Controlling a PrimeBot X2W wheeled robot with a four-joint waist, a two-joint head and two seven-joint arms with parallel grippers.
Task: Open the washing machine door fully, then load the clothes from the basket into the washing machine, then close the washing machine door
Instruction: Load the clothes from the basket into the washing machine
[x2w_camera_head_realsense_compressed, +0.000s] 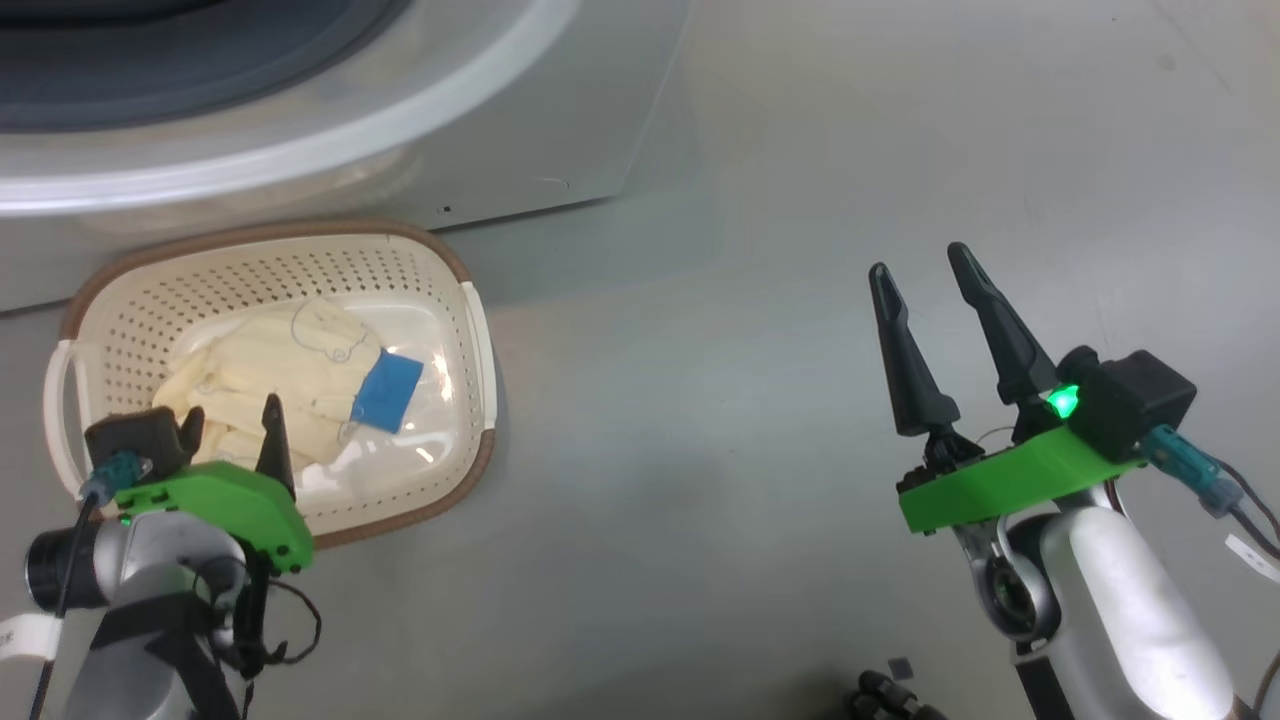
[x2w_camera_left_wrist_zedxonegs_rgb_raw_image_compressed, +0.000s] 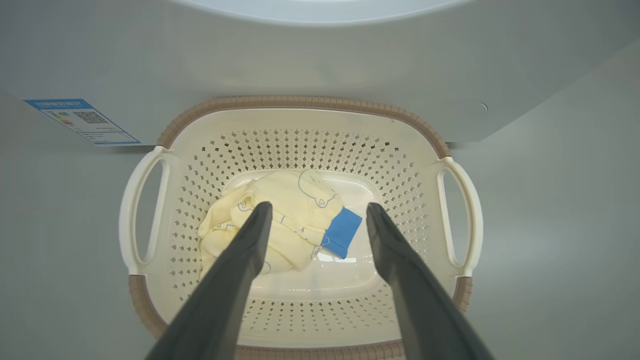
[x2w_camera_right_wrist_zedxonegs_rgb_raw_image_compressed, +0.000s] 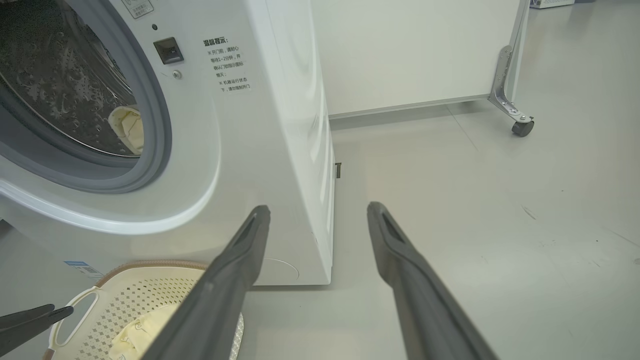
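Two pairs of dark fingers show in the head view, each pair spread apart and holding nothing. The left fingers (x2w_camera_head_realsense_compressed: 272, 440) sit at eight o'clock in that view, over the near side of the basket (x2w_camera_head_realsense_compressed: 300, 232), pointing toward twelve. In the left wrist view they (x2w_camera_left_wrist_zedxonegs_rgb_raw_image_compressed: 240, 265) frame the clothes (x2w_camera_left_wrist_zedxonegs_rgb_raw_image_compressed: 285, 210) from either side; whether the tips touch the cloth I cannot tell. The right fingers (x2w_camera_head_realsense_compressed: 905, 360) stand at three o'clock over bare floor (x2w_camera_head_realsense_compressed: 750, 400), well apart from the basket.

The basket stands on the floor just in front of the washing machine (x2w_camera_head_realsense_compressed: 560, 120), its far rim close under the white front panel. The clothes lie bunched in the basket's bottom, toward nine o'clock of its floor in the left wrist view, with a bright blue patch (x2w_camera_left_wrist_zedxonegs_rgb_raw_image_compressed: 342, 231) at their three o'clock end. A small blue label (x2w_camera_left_wrist_zedxonegs_rgb_raw_image_compressed: 82, 120) sits on the washer's front at ten o'clock.

In the right wrist view the washer fills the ten o'clock side. Its round opening is uncovered, showing the grey gasket (x2w_camera_right_wrist_zedxonegs_rgb_raw_image_compressed: 150, 125) and steel drum (x2w_camera_right_wrist_zedxonegs_rgb_raw_image_compressed: 60, 75). One pale cream piece (x2w_camera_right_wrist_zedxonegs_rgb_raw_image_compressed: 127, 127) lies inside the drum near the lower edge. The basket shows at seven o'clock there, and a wheeled white panel (x2w_camera_right_wrist_zedxonegs_rgb_raw_image_compressed: 415, 50) stands at one o'clock.
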